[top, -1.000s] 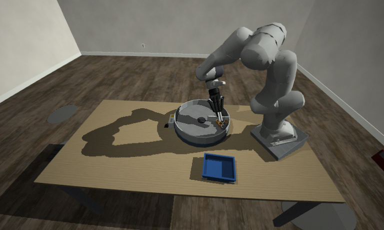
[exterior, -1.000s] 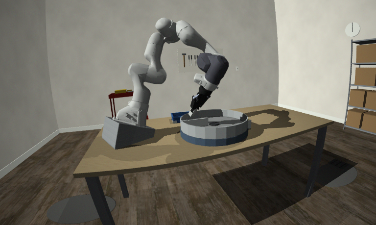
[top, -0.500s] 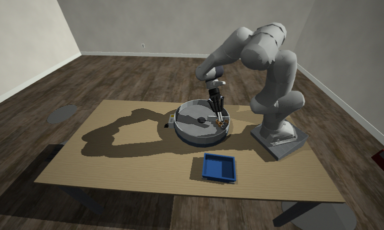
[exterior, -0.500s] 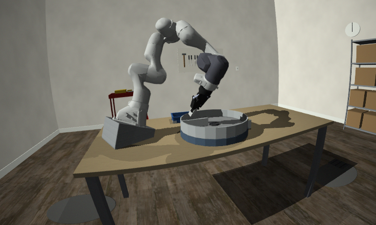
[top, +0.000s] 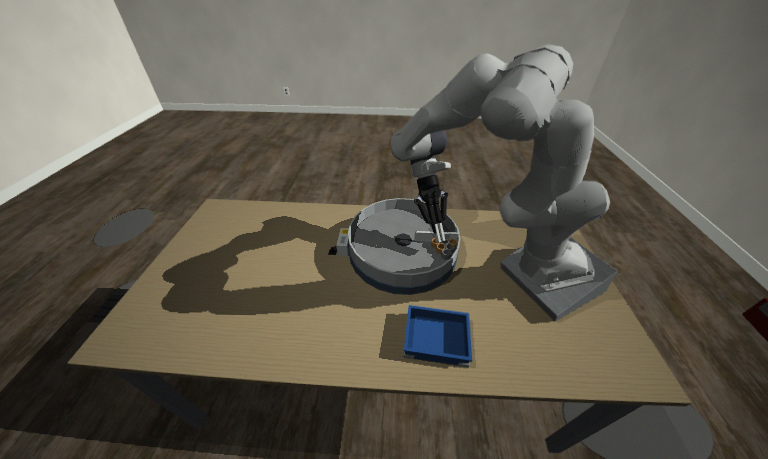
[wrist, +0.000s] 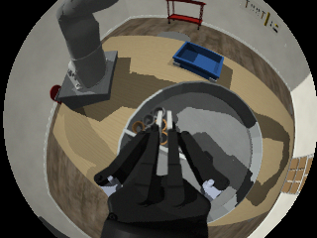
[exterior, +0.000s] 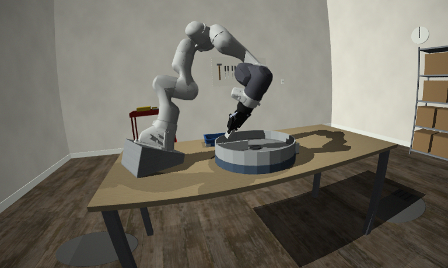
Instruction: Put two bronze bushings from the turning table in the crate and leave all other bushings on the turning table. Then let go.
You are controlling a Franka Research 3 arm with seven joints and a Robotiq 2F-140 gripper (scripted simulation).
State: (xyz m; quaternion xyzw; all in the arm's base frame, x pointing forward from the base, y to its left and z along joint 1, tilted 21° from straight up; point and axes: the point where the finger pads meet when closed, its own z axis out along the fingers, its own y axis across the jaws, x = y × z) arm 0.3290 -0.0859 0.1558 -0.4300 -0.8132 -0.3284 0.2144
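In the top view, the middle bronze bushing (top: 441, 251) (wrist: 164, 128) lies at 6 o'clock, just beside the jaws, nearly closed and gripping nothing

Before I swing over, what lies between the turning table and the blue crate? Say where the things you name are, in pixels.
Only bare wood and shadow between the turning table (top: 396, 271) (wrist: 255, 149) and the blue crate (top: 438, 357) (wrist: 198, 61); the top view shows it.

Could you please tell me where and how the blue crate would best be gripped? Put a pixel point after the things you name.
I'd pinch one side wall of the crate (top: 438, 358) (exterior: 211, 135) (wrist: 199, 74) from above, one finger inside, one outside: it stands upright and open-topped, its walls look thin, and nothing lies in it.
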